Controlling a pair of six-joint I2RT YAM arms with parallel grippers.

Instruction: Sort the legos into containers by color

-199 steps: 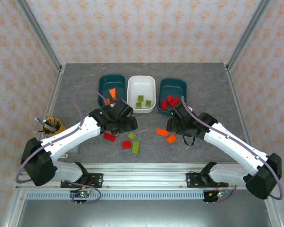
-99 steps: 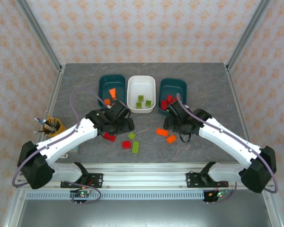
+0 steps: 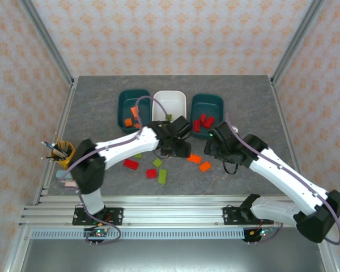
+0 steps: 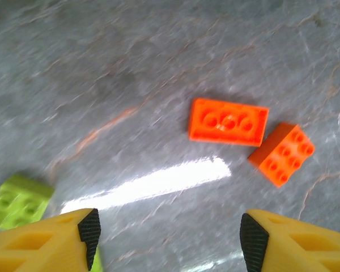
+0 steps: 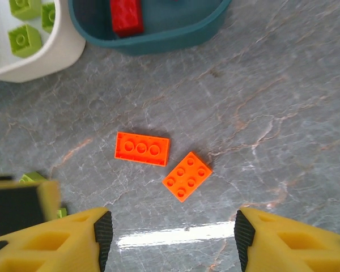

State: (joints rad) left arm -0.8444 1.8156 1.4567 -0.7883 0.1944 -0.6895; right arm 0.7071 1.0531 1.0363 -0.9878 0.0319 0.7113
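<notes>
Oblong orange brick (image 4: 228, 122): likely light, stiff, slick; pinch long flat sides. Left gripper (image 4: 170, 243) jaws wide, empty. Right gripper (image 5: 173, 238) jaws wide, empty.

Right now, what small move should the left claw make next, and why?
Probably ease the left claw forward and down over the flat oblong orange plastic brick. Its jaws stand open and empty, the brick lies loose just ahead, and the left dark teal plastic tub holds orange bricks.
</notes>
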